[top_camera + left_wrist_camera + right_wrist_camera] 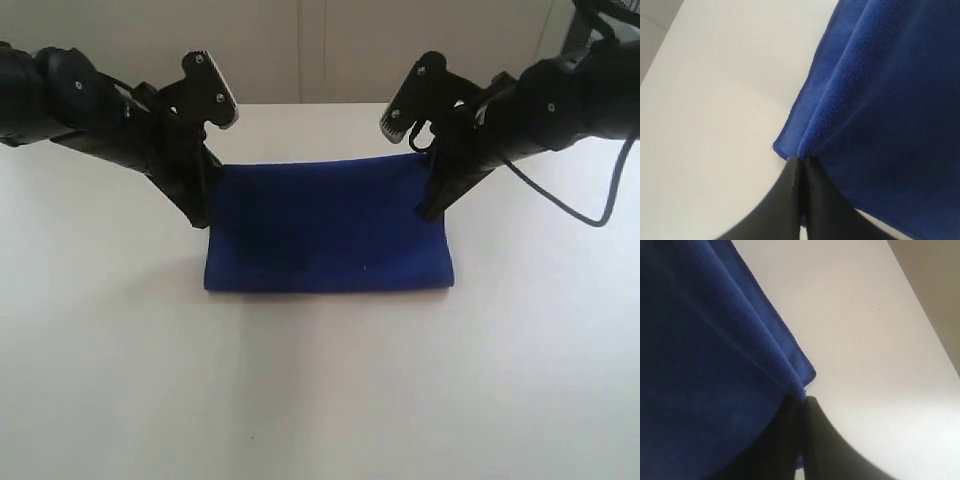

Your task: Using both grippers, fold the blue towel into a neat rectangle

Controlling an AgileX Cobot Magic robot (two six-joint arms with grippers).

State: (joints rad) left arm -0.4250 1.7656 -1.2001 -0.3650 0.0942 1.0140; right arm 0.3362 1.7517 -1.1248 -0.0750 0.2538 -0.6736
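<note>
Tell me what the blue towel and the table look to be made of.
The blue towel: soft woven cloth, probably microfibre or terry, matte; fine ribbed nap and limp folds show. The table: smooth white hard top, slight sheen, perhaps laminate; cannot be sure.

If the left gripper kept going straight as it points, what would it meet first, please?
The blue towel, whose corner the left gripper pinches; beyond it, probably the table, though depth is unclear.
</note>
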